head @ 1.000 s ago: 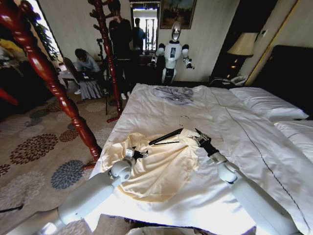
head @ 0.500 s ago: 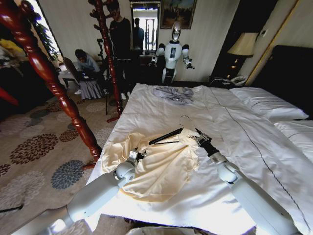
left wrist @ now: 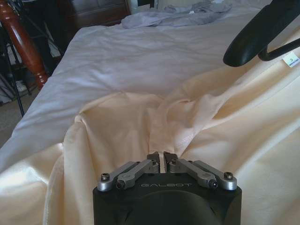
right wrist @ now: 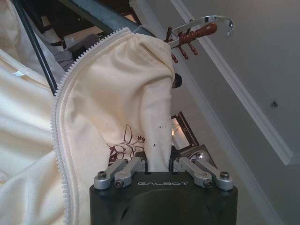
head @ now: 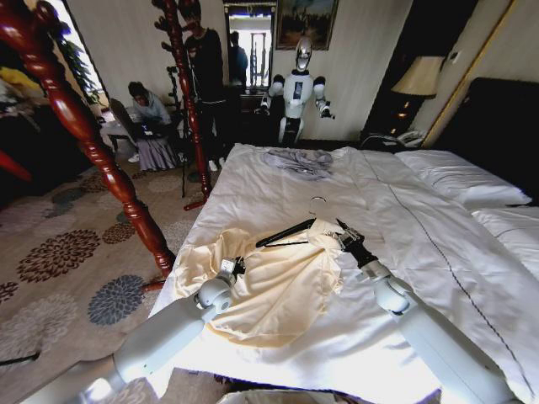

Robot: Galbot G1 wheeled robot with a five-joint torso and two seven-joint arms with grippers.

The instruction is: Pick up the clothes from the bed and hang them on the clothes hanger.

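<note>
The clothes, a pale cream zip-up jacket, lie spread on the near left part of the bed (head: 404,219). A black clothes hanger (head: 286,233) rests at the jacket's collar, and its dark end shows in the left wrist view (left wrist: 255,35). My left gripper (head: 231,268) sits at the jacket's left sleeve, shut on a fold of cream fabric (left wrist: 160,157). My right gripper (head: 344,236) is at the collar side, shut on the cream cloth (right wrist: 159,161) beside its zipper edge. The hanger's silver hook (right wrist: 208,21) curves beyond it.
A small grey garment (head: 299,162) lies at the bed's far end. A reddish-brown wooden coat stand (head: 93,143) rises at the bed's left side over patterned carpet. White pillows (head: 459,177) are at the right. Another robot (head: 296,88) and people stand by the far wall.
My left arm has edged slightly to the right along the jacket. The right arm, hanger and jacket sit about as before.
</note>
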